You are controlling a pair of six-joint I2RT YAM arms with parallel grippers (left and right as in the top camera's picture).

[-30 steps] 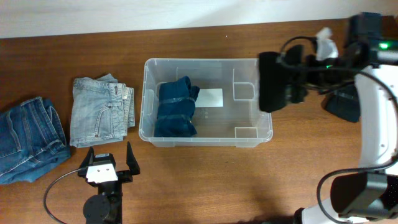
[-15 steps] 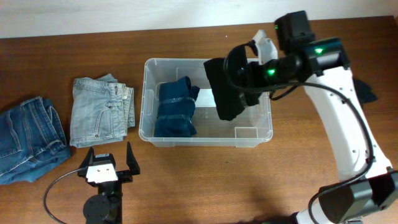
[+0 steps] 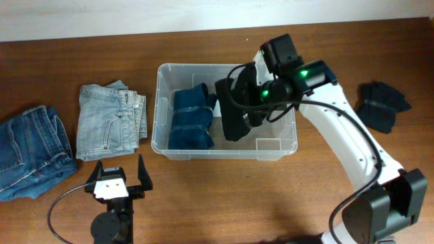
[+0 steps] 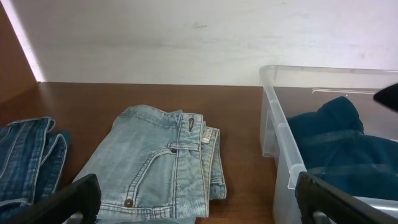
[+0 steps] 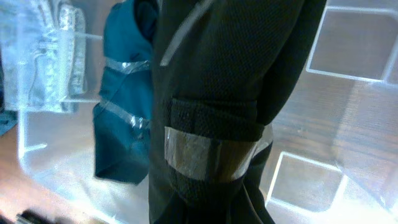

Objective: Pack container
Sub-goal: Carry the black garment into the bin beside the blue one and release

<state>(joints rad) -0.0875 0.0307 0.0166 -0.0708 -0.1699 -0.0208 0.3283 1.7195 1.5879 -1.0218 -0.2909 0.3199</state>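
While the overhead view shows the right gripper (image 3: 252, 103) clamped on a black garment (image 3: 234, 115) hanging over the container (image 3: 224, 66) at the centre of the table (image 3: 224, 203), only its wrist view reveals the garment's grey band (image 5: 208, 152); the left gripper (image 3: 120, 168) gapes empty.

Setting: robot test bench in a lab-type room. Evidence: a bare wood-grain table (image 3: 217, 203) against a plain white wall (image 4: 186, 37), a white arm (image 3: 342, 139) with lit green lamps, and a second, black arm (image 3: 112, 227) trailing a loose cable (image 3: 57, 207). Props on the table: folded jeans (image 3: 108, 125) in separate piles and a clear container (image 3: 224, 152).
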